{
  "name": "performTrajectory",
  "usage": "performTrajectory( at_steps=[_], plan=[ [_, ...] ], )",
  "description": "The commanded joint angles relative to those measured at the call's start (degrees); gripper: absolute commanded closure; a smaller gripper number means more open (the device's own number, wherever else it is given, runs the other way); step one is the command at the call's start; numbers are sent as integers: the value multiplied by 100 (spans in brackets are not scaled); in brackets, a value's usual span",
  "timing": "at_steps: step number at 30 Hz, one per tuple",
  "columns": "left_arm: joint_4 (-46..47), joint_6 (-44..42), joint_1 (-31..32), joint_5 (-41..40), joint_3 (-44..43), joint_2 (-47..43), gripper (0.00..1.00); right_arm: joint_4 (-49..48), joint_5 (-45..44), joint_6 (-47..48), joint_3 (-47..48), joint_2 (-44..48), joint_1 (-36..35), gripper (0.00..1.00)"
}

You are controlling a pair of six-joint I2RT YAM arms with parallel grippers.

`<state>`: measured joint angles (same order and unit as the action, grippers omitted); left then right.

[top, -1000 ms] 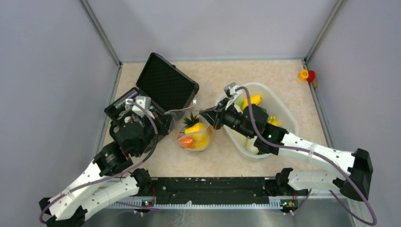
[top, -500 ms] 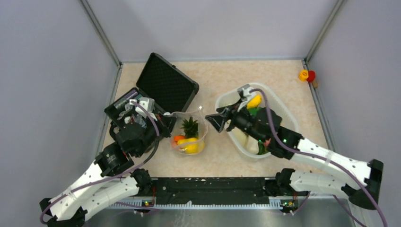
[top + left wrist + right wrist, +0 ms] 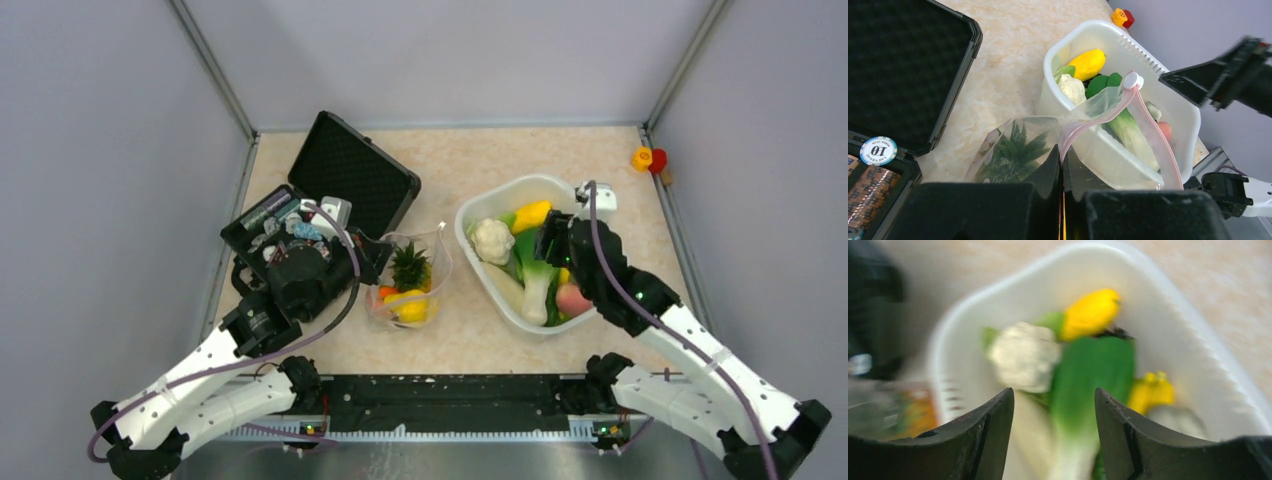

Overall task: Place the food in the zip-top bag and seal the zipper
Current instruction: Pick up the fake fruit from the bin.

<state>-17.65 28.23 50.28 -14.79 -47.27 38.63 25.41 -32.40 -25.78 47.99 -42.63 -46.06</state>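
The zip-top bag [image 3: 405, 290] stands open between the arms, with a pineapple [image 3: 408, 267] and yellow and orange food inside. My left gripper [image 3: 1063, 152] is shut on the pink zipper [image 3: 1148, 135] at the near end of the bag's mouth. More food lies in the white tub [image 3: 500, 200]: a cauliflower [image 3: 1023, 355], a yellow mango [image 3: 1090, 312], a green leafy stalk [image 3: 1088, 375] and a peach [image 3: 572, 298]. My right gripper [image 3: 1053, 395] hangs open above the tub with nothing between its fingers. It is over the stalk, just right of the cauliflower [image 3: 491, 240].
An open black case [image 3: 350, 175] with a foam lid and poker chips [image 3: 878, 150] sits at the back left, close behind my left gripper [image 3: 365, 262]. A small yellow and red toy [image 3: 648, 159] lies in the far right corner. Grey walls enclose the table.
My right gripper opened at the bag's mouth and swung right, back over the tub. The bag's mouth now stands wider. The left gripper kept its hold on the zipper.
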Motion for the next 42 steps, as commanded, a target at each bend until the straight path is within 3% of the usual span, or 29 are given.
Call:
performTrajectory(
  at_steps=[1,5,11,17,24,33,38,42],
  plan=[
    [412,29,-10,58,33,-62,100,1035,1051,100,-263,-196,1777,43],
    [350,34,-11,8,34,-122,100,1108,1367,91,-269,-321,2134,46],
    [449,-25,-12,12,76,-141,100,1736,993,-554,24,-943,2197,27],
    [669,-308,-10,188,66,60,100,2023,841,-1182,-282,-966,2198,24],
    [711,-417,-10,346,14,214,100,2515,1357,-1227,-354,-498,2198,16],
    [648,-784,-18,546,-161,325,100,3028,1119,-1518,-199,-1206,2197,16],
    [387,-973,-18,557,-418,406,100,2889,1090,-1616,-280,-1418,2194,29],
    [384,-982,-18,585,-360,245,100,3041,819,-1601,-208,-1479,2198,12]
  ],
)
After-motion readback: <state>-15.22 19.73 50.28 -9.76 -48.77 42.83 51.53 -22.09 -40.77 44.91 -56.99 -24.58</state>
